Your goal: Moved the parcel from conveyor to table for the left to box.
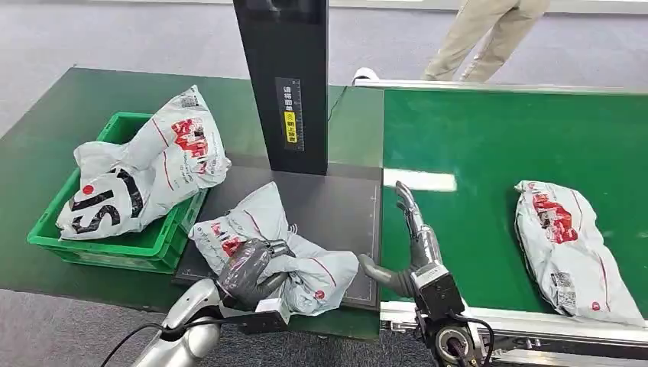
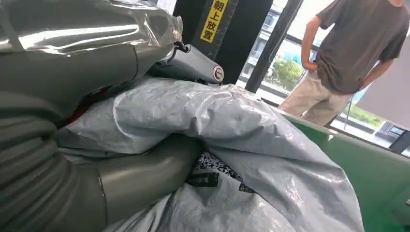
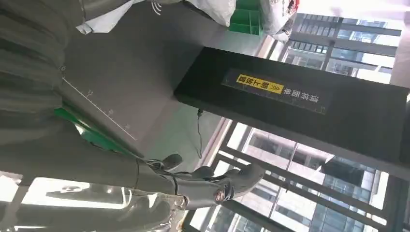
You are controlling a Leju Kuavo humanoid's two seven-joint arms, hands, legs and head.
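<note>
A crumpled grey parcel (image 1: 283, 252) with red print lies on the dark scale plate (image 1: 336, 206) in front of me. My left hand (image 1: 248, 269) grips its near edge; up close, the thumb (image 2: 145, 174) presses under a fold of the parcel (image 2: 232, 125). At the plate's right edge, where the conveyor starts, my right hand (image 1: 409, 245) holds nothing, fingers straight and apart (image 3: 203, 181). Another grey parcel (image 1: 569, 245) lies on the green conveyor belt (image 1: 489, 145) to the right.
A green crate (image 1: 153, 237) at the left holds two bulky grey parcels (image 1: 153, 164). A black post (image 1: 284, 76) with a yellow label stands behind the plate. A person (image 1: 489, 34) stands beyond the conveyor. The metal conveyor rail (image 1: 535, 325) runs along the near edge.
</note>
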